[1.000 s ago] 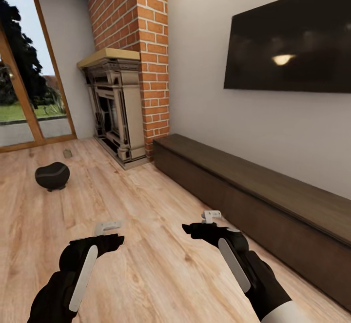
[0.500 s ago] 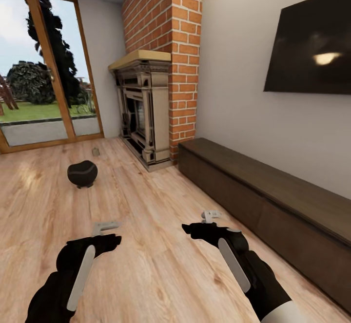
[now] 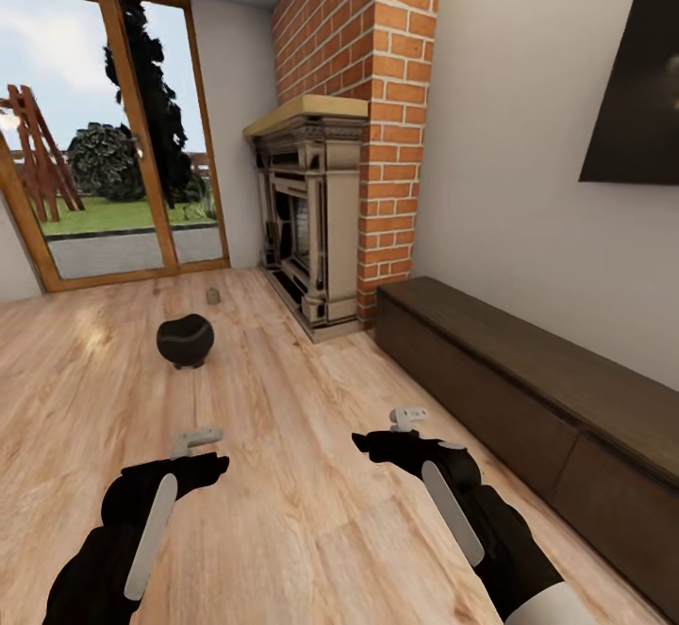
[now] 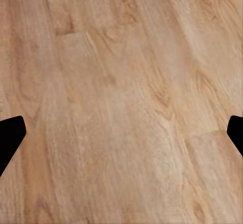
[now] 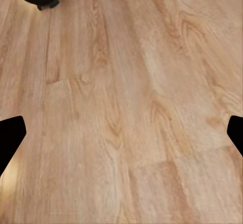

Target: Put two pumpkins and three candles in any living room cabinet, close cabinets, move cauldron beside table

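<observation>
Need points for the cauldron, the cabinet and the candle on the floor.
cauldron [image 3: 185, 340]: head view, middle of its round black body.
cabinet [image 3: 528, 361]: head view, dark wood top surface.
candle [image 3: 213, 296]: head view, small tan lump by the glass door.

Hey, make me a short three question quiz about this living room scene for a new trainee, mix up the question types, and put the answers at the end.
1. True or false: a drawer of the cabinet stands open.
2. Multiple choice: the cauldron sits on A) the cabinet top, B) the wood floor, C) the fireplace mantel.
3. Fill in: the left gripper and the right gripper each hold ____.

Key
1. False. The fronts that show are flush and shut.
2. B. It rests on the floor, out from the fireplace, with a small tan lump, perhaps a candle, beyond it.
3. Nothing. Both wrist views show fingertips wide apart over bare floor.
</observation>
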Controlling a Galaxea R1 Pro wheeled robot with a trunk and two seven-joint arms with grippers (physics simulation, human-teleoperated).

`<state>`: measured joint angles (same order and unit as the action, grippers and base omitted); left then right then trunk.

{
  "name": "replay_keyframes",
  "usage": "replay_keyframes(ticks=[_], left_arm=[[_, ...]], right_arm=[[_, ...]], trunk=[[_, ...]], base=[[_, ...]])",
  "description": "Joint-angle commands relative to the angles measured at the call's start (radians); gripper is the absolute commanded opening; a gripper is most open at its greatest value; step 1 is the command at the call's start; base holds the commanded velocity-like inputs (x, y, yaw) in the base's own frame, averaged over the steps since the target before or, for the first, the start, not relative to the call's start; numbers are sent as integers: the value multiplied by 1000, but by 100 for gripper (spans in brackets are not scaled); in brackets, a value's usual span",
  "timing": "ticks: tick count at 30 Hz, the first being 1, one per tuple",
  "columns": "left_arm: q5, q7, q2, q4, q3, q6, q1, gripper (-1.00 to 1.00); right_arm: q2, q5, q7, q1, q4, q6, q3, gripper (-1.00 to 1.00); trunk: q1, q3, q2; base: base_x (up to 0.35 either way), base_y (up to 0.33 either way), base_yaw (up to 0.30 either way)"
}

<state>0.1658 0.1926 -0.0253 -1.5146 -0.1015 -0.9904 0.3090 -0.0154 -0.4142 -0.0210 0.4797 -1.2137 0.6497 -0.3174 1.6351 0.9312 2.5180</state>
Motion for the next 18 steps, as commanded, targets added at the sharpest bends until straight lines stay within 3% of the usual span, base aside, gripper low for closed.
replay_keyframes(ticks=[1,6,12,18], left_arm=[[11,8,-1,-1,-1,-4,1,100],[11,8,-1,0,-1,-4,1,100],[11,8,-1,1,-1,-4,1,100],[11,8,0,1,-1,-4,1,100]], right_arm=[[1,-3,-2,0,-1,5,0,100],[2,-2,-2,0,-1,2,1,100],[0,-4,0,0,-1,7,-1,100],[3,-8,-2,0,-2,3,5,100]], trunk=[[0,1,0],[0,-1,0],[0,-1,0],[0,-1,0]], base=[[338,0,247],[338,0,210],[337,44,28],[297,188,2]])
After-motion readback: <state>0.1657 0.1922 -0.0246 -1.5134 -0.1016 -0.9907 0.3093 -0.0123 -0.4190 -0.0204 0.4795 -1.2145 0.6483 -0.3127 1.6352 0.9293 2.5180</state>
